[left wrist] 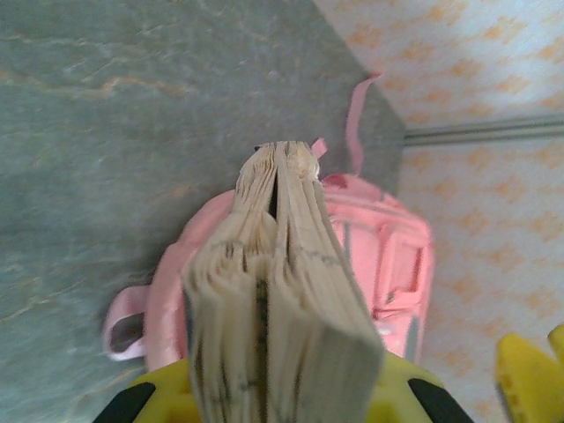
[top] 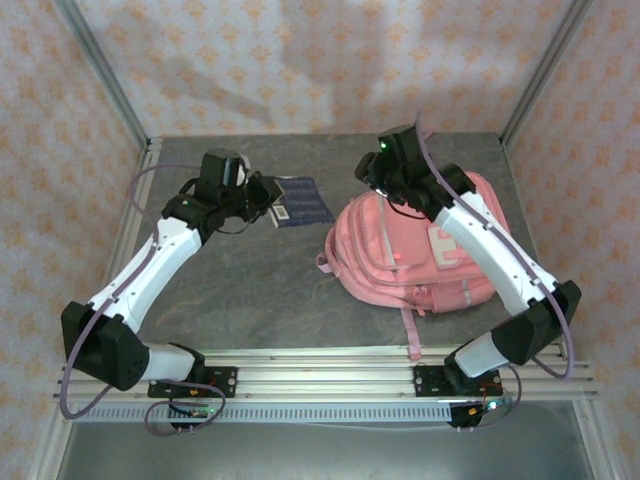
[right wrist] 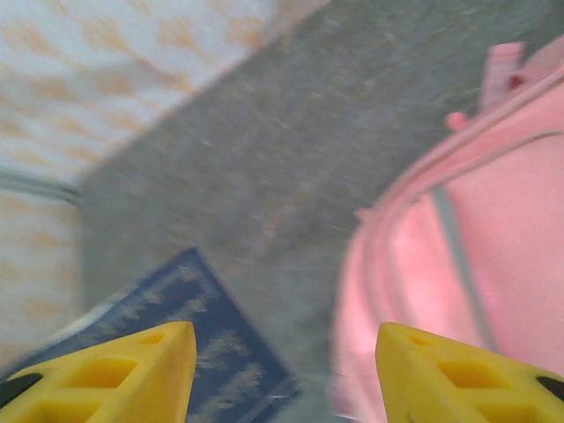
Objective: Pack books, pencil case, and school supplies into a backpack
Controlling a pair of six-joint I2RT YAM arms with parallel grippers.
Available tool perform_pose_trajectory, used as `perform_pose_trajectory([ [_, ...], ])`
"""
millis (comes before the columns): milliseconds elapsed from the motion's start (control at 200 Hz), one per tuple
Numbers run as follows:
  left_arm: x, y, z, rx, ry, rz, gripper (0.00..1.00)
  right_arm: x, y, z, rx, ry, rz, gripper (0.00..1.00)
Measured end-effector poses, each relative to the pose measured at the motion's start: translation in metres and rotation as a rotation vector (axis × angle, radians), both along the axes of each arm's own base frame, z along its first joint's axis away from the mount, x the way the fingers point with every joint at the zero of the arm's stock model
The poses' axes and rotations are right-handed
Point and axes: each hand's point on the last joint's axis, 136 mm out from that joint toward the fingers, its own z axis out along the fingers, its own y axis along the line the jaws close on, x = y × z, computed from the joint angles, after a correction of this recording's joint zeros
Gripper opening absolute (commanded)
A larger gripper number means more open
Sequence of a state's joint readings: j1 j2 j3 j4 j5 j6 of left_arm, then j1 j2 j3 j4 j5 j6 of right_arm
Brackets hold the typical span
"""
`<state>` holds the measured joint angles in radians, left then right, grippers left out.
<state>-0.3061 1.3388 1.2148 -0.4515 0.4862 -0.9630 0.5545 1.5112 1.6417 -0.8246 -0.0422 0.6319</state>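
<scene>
Backpack (top: 395, 262) lying on tabletop (top: 260, 290) right of centre, left gripper (top: 264, 198) jaws clenched on dark blue checked book (top: 303, 200) to its left, right gripper (right wrist: 284, 344) jaws parted and empty.

We see a grey, stone-patterned table (top: 250, 290) across the middle of the frame. Right of centre on it lies the pink backpack (top: 388, 250), front up, one strap (top: 410, 335) trailing toward the lower edge. At upper centre is a dark blue checked book (top: 305, 200); the left gripper holds it above the table
</scene>
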Motion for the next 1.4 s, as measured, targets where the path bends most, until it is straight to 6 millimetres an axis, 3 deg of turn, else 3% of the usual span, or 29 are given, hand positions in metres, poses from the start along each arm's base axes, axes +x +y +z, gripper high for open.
perform_pose_trajectory([
  [160,-0.018,0.002,-0.031,0.055,0.054,-0.062,0.00,-0.013,-0.013,-0.065,-0.285,0.200,0.153,0.57],
  [305,-0.027,0.003,-0.042,0.106,0.071,-0.115,0.00,-0.021,-0.019,-0.109,-0.375,0.353,0.247,0.55],
  [555,-0.035,0.005,-0.050,0.150,0.080,-0.159,0.00,-0.023,-0.013,-0.147,-0.364,0.472,0.327,0.34],
  [796,-0.040,0.008,-0.055,0.177,0.092,-0.176,0.00,-0.028,-0.014,-0.165,-0.375,0.513,0.360,0.00],
  [836,-0.041,0.008,-0.056,0.182,0.094,-0.181,0.00,-0.028,-0.015,-0.168,-0.381,0.516,0.365,0.00],
  [1006,-0.043,0.011,-0.056,0.209,0.097,-0.192,0.00,-0.028,-0.017,-0.162,-0.379,0.489,0.370,0.00],
  [1401,-0.026,0.001,-0.058,0.198,0.100,-0.217,0.00,-0.042,-0.036,-0.081,-0.327,0.286,0.336,0.00],
])
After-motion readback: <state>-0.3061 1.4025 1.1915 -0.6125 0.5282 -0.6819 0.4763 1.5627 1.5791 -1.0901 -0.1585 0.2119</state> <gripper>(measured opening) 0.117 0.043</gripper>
